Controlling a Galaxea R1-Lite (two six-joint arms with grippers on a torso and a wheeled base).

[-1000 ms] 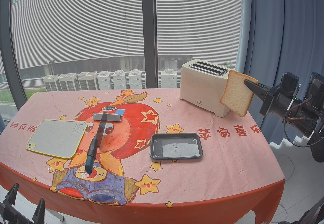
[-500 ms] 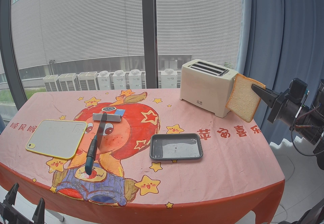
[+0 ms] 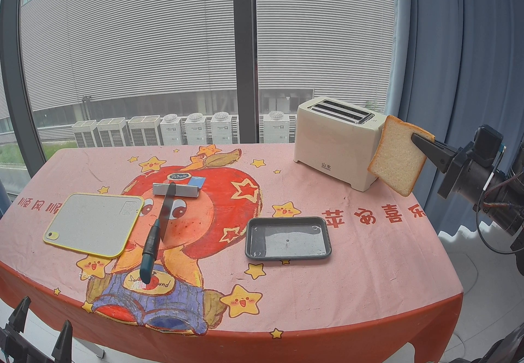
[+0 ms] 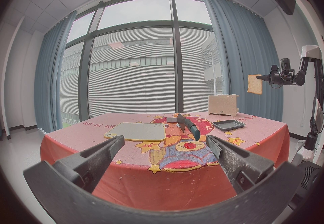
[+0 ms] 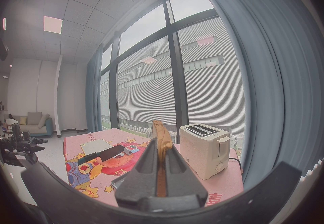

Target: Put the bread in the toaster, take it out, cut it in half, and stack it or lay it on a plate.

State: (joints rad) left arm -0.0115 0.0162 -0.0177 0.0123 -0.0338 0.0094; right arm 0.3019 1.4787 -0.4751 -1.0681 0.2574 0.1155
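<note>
So the right gripper was clamped tight on one edge of the bread, holding the slice up in the air, a bit tilted. It hung just off the toaster's right side, about level with the top and not in either slot. The toaster sat at the far right of the table. A dark tray lay mid-table, with nothing in it. Further left was the knife, blade propped on a little grey block, right beside the board. The left gripper sat low off the near left edge, fingers spread wide, holding nothing.
</note>
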